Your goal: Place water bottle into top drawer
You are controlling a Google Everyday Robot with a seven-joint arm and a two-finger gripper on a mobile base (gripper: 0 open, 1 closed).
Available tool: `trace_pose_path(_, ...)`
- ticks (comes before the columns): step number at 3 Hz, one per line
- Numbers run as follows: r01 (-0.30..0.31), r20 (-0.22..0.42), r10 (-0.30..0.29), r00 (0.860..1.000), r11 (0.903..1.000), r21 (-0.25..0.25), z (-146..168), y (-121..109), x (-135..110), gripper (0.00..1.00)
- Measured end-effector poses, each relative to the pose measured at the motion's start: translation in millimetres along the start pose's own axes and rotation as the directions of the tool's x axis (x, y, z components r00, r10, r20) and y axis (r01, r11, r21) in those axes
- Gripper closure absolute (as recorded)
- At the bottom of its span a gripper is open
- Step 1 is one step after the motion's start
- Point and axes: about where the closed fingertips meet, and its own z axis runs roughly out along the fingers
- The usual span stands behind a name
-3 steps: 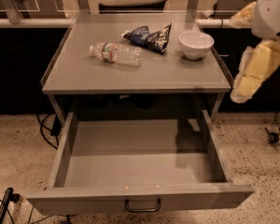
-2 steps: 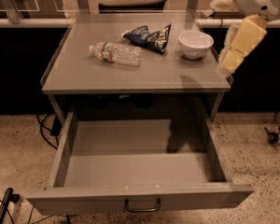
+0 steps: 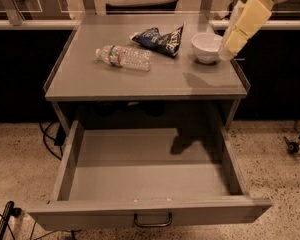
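Observation:
The water bottle point(image 3: 124, 57) lies on its side on the left half of the grey tabletop point(image 3: 140, 81), cap to the left. The top drawer point(image 3: 150, 210) is pulled wide open below the tabletop and nothing lies in it; its dark bar handle point(image 3: 153, 220) shows on the front panel. My gripper point(image 3: 228, 49) hangs from the upper right, over the table's right edge, just right of a white bowl. It holds nothing and is far to the right of the bottle.
A dark blue snack bag point(image 3: 159, 38) lies behind the bottle at the table's middle. A white bowl point(image 3: 206, 46) stands at the right, next to my gripper. A chair back point(image 3: 142, 6) stands behind the table. Cables point(image 3: 49, 139) lie on the floor at the left.
My arm has risen and swung left, from beside the table's right side to above its right edge by the bowl. The bottle and the drawer have not moved.

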Motion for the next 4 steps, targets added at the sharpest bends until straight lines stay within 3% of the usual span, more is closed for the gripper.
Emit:
trace_pose_path(1, 0.0, 0.0, 0.0, 1.0, 1.0, 0.0, 0.3, 0.0, 0.1, 0.0)
trace_pose_path(2, -0.028, 0.054, 0.025, 0.998, 0.9981, 0.055, 6.0, -11.4, -3.5, 0.0)
trace_pose_path(3, -0.133, 0.14, 0.122, 0.983, 0.9885, 0.072, 49.8, -19.5, -8.3, 0.0)
trace_pose_path(4, -0.267, 0.23, 0.238, 0.943, 0.958, 0.104, 102.2, -35.0, -6.9, 0.0)
